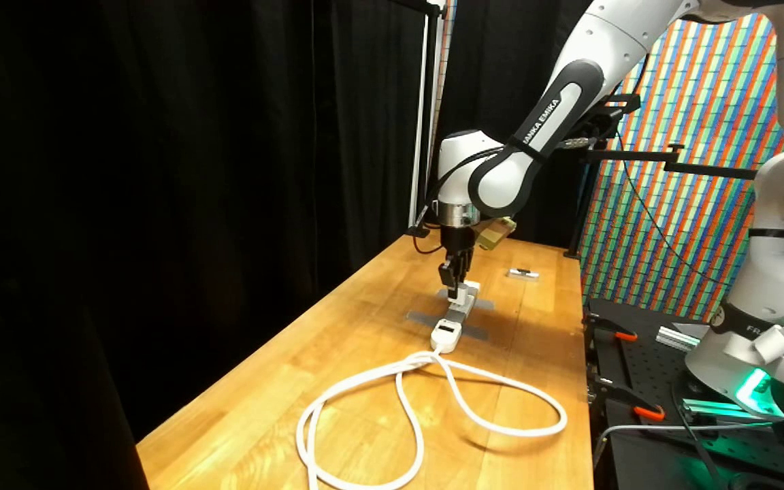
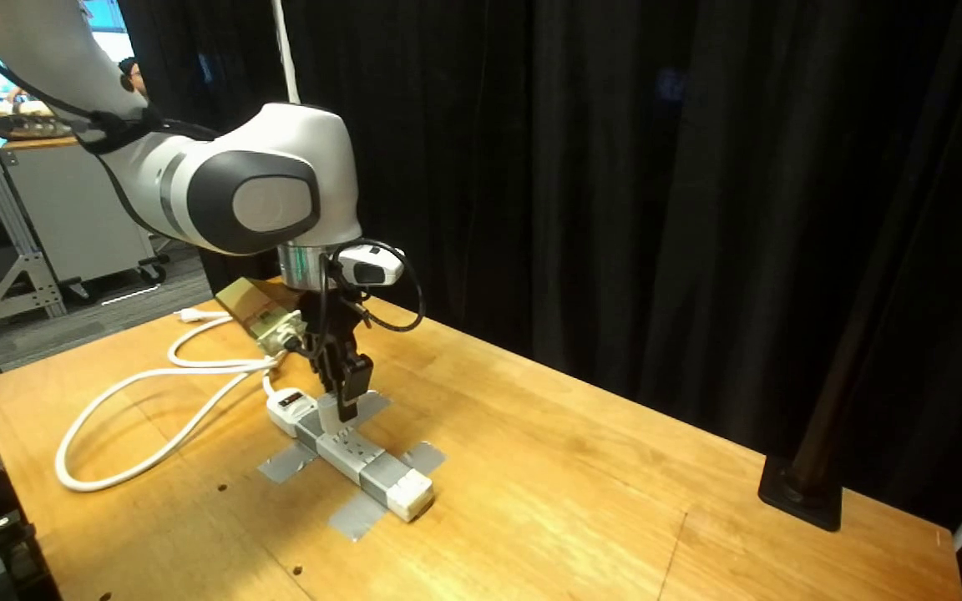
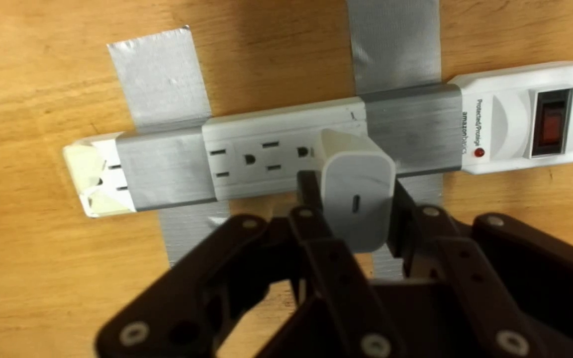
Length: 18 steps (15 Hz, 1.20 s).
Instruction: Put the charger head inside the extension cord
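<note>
Wooden tabletop (image 2: 531, 467) bears an "amazonbasics" extension cord (image 3: 289, 156); claw (image 3: 354, 199) grips charger head (image 3: 358, 179).

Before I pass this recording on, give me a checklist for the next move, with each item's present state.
1. Charger held in the gripper: ok, a jaw on either side.
2. Strip held down: ok, tape crosses it in two places.
3. Charger over the strip: ok, by the tape nearest the switch.
4. Prongs fully in: cannot tell, hidden.
5. Switch off: cannot tell.
6. Cable clear of the gripper: ok, its loops lie apart from it.
</note>
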Available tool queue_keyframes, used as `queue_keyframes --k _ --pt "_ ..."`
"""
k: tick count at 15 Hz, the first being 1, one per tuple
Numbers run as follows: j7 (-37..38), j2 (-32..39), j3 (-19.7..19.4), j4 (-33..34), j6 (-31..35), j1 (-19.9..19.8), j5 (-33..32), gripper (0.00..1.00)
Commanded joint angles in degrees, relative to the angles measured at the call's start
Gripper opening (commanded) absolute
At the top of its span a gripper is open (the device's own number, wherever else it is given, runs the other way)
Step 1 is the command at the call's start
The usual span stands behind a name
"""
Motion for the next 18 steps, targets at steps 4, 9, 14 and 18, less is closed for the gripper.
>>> queue_keyframes --k 4,9,14,18 --pt "-0.5 -0.7 -0.6 -3.6 1.7 -0.1 -1.2 0.2" --pt "-1.1 -1.2 -0.3 -4.7 2.2 -0.4 -0.5 0.2" --pt "-1.0 -1.7 -0.4 -5.7 2.6 -0.5 -0.5 0.2" --pt "-1.4 -1.3 -0.2 -5.5 2.7 -0.7 -0.1 0.2"
